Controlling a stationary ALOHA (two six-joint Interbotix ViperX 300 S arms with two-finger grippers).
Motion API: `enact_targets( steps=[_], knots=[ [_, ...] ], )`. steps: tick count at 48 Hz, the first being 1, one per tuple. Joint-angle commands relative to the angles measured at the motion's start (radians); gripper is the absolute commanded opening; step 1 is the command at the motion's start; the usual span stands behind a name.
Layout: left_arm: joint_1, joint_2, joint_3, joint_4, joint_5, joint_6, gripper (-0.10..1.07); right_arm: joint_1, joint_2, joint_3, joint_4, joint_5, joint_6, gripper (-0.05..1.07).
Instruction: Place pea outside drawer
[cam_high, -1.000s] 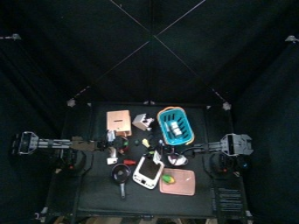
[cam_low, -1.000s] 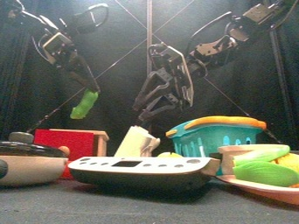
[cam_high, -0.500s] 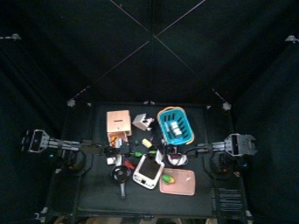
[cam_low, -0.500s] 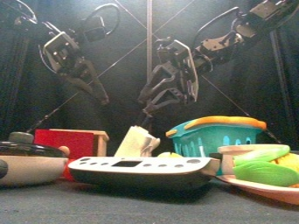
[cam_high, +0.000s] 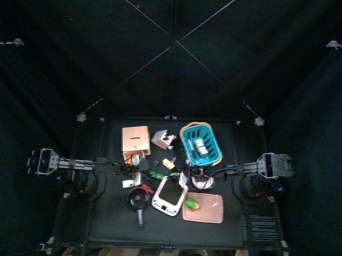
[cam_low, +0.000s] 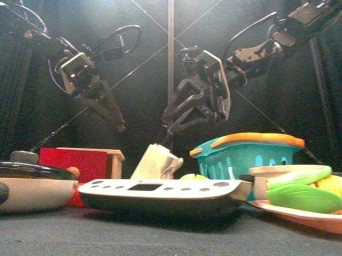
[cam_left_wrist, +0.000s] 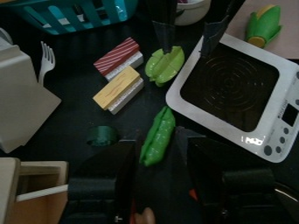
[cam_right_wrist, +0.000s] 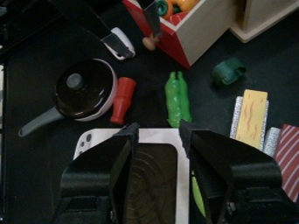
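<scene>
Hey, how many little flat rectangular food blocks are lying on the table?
2, side by side on the table: a yellowish block and a reddish striped block, beside the leafy green piece. Others may be hidden behind bigger items.

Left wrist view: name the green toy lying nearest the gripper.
The slim pea, just ahead of the jaws; the leafy green piece lies farther off.

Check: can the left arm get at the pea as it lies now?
Probably yes. The pea lies on bare table just ahead of the left gripper, whose jaws stand open. The toy cooktop sits close beside it, but nothing covers it.
</scene>
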Motion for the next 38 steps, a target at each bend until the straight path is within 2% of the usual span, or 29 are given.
enact_targets(
  steps=[1, 10, 26, 32, 38],
  knots=[
    [0.005, -0.017, -0.011, -0.003, 0.014, 0.000, 0.80, -0.003, -0.023, -0.009, -0.005, -0.011, -0.002, 0.80],
    [0.012, -0.043, -0.011, -0.002, 0.078, 0.000, 0.80, -0.006, -0.023, -0.006, -0.005, -0.011, -0.002, 0.80],
    [0.015, -0.052, -0.014, -0.003, 0.101, -0.002, 0.80, -0.006, 0.005, -0.028, -0.002, -0.006, 0.000, 0.80],
    [0.017, -0.133, -0.014, -0.008, 0.233, -0.012, 0.80, -0.006, 0.006, -0.041, 0.009, -0.006, 0.000, 0.80],
    [0.023, -0.239, -0.018, -0.051, 0.368, -0.058, 0.80, -0.006, 0.006, -0.074, 0.017, -0.011, 0.000, 0.80]
  ],
)
